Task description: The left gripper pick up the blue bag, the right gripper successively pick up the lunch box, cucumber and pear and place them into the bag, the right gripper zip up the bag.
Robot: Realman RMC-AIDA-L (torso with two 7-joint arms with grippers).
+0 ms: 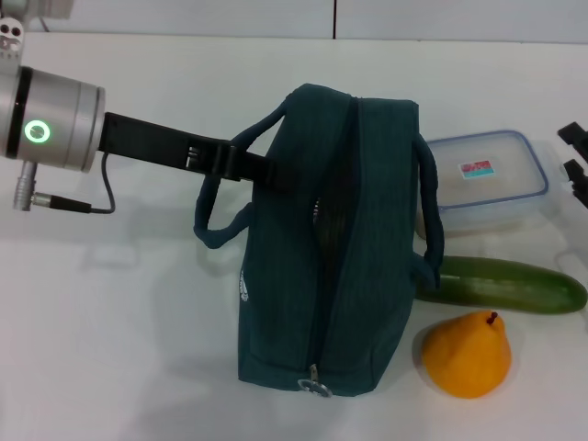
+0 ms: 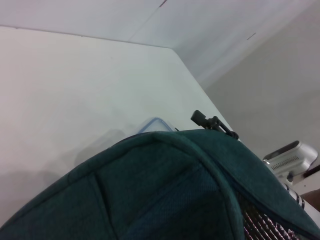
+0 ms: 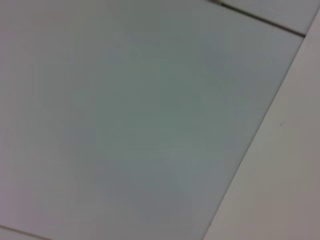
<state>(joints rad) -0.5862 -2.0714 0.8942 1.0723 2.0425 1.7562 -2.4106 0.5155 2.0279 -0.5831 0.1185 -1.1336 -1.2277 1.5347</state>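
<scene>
Teal-blue fabric of the blue bag (image 1: 331,239) stands on the table (image 1: 138,312) in the head view, left gripper (image 1: 262,168) clamping its upper end (lunch box (image 1: 487,179), cucumber (image 1: 505,283), pear (image 1: 467,354) alongside), right gripper (image 1: 575,156) at frame edge, fingers open; left wrist view shows bag fabric close; right wrist view shows only blank surface.

White table (image 1: 138,349) carries blue bag (image 1: 367,276), lunch box (image 1: 487,179), cucumber (image 1: 514,283) (pear (image 1: 467,354) beside).

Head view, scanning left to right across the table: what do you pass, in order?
Left pincer reaching in at the bag's handle → blue bag → pear → right pincer at the far right edge. The lunch box and cucumber overlap the pear's span, so I leave them out.
</scene>
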